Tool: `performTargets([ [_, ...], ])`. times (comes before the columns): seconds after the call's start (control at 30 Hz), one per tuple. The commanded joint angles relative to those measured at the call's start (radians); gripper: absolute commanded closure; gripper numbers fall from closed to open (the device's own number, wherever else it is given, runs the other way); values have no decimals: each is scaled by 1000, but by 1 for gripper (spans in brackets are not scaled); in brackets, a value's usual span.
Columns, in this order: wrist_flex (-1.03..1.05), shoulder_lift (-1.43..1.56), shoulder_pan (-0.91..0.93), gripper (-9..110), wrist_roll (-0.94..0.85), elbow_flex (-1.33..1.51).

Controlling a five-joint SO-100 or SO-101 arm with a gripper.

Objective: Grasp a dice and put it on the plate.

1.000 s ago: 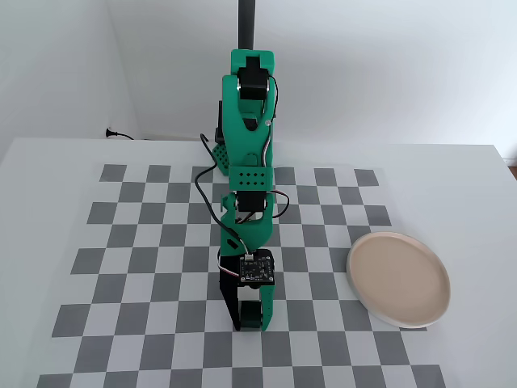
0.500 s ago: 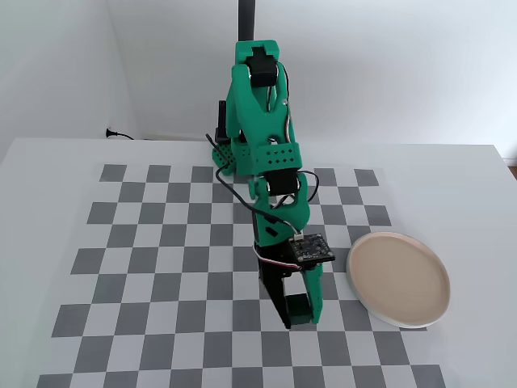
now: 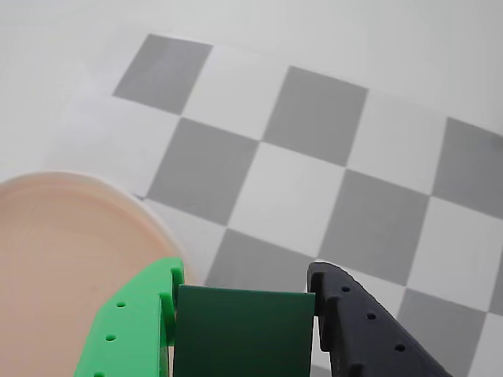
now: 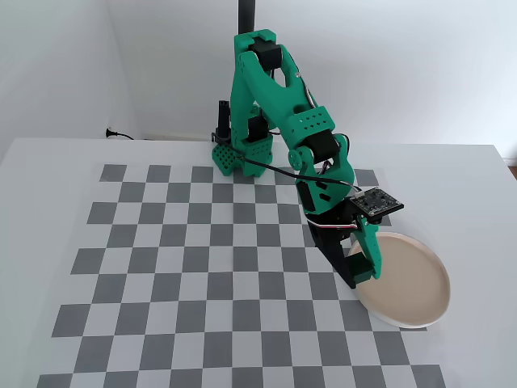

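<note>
My gripper [image 3: 245, 276] is shut on the dice [image 3: 240, 334], a plain dark green cube clamped between the bright green finger [image 3: 130, 330] on the left and the black finger [image 3: 354, 322] on the right. The plate [image 3: 55, 259], beige-pink with a white rim, lies just left of the gripper in the wrist view. In the fixed view the gripper [image 4: 359, 279] points down at the left rim of the plate [image 4: 416, 287], with the dice [image 4: 363, 272] held low over the board beside that rim.
A grey and white checkerboard mat [image 4: 202, 259] covers the white table. The green arm's base [image 4: 234, 153] stands at the back edge of the mat. White walls stand behind.
</note>
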Motion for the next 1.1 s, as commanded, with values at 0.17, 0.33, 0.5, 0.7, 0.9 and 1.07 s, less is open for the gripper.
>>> performTargets([
  [0.17,44,109,-153,106,67,-81],
  [0.33,41,91,-210,106,83,-81],
  [0.5,28,74,-259,106,91,-83],
  [0.7,9,35,-296,106,97,-83],
  [0.9,-52,-37,-276,106,104,-87],
  [1.07,-91,-83,-253,106,95,-89],
])
